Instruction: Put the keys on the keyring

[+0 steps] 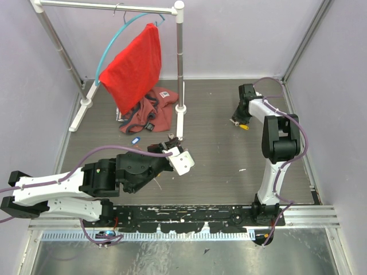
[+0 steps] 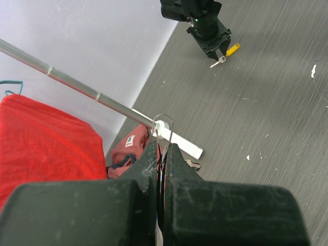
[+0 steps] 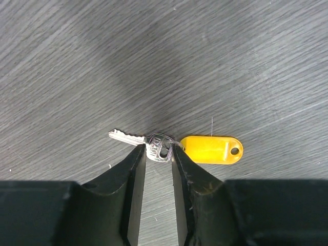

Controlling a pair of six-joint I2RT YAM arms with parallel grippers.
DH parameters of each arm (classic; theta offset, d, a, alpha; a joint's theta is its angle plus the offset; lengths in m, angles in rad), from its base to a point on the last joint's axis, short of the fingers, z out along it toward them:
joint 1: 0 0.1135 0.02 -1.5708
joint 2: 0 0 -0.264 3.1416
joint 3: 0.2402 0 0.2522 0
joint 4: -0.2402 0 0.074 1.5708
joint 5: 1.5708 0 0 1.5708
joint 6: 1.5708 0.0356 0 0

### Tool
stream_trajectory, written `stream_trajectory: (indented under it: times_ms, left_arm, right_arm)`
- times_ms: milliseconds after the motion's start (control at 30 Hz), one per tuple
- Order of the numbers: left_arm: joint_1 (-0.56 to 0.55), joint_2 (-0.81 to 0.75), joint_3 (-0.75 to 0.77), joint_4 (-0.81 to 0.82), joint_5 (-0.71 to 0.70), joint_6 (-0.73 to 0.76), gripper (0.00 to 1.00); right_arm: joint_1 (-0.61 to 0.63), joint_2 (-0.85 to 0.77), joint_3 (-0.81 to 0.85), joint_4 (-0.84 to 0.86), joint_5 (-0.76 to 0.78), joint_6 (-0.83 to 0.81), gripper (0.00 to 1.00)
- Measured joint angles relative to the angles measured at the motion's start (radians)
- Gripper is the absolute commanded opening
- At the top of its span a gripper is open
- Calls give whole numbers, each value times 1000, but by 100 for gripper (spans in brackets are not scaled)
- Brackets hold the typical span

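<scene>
two arms work well apart on your grey table (image 1: 218, 154). your left gripper (image 2: 163, 149) is clenched on the keyring (image 2: 163, 115), a thin wire loop standing upright above its fingertips. just beyond it sits the white foot (image 2: 180, 143) of the clothes rack (image 1: 180, 69), with the post rising close behind the ring. a red cloth (image 1: 135, 66) hangs from a teal hoop (image 1: 109, 51) on the rail, and a crumpled reddish garment (image 1: 152, 112) lies under it. a blue-tagged key (image 1: 135, 140) rests on the table beside that garment, near your left arm. at the far right, your right gripper (image 3: 159, 154) is closing around the head of the yellow-tagged key (image 3: 154, 143), which lies flat on the table, blade pointing left and tag right.
</scene>
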Motion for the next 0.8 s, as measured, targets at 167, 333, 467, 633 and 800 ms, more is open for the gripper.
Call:
stream_trajectory:
  times_ms: [167, 333, 467, 633, 800]
  left_arm:
    - [0, 0, 0, 0, 0, 0, 0]
    - [0, 0, 0, 0, 0, 0, 0]
    - [0, -1, 0, 0, 0, 1, 0]
    - [0, -5, 0, 0, 0, 2, 0]
    - [0, -9, 0, 0, 0, 3, 0]
  right_arm:
    - [1, 5, 5, 0, 4, 0, 29]
    - [1, 12, 5, 0, 5, -1, 28]
    - [1, 17, 5, -8, 6, -4, 23]
    - [2, 18, 6, -11, 12, -5, 14]
    - [2, 18, 6, -11, 15, -10, 1]
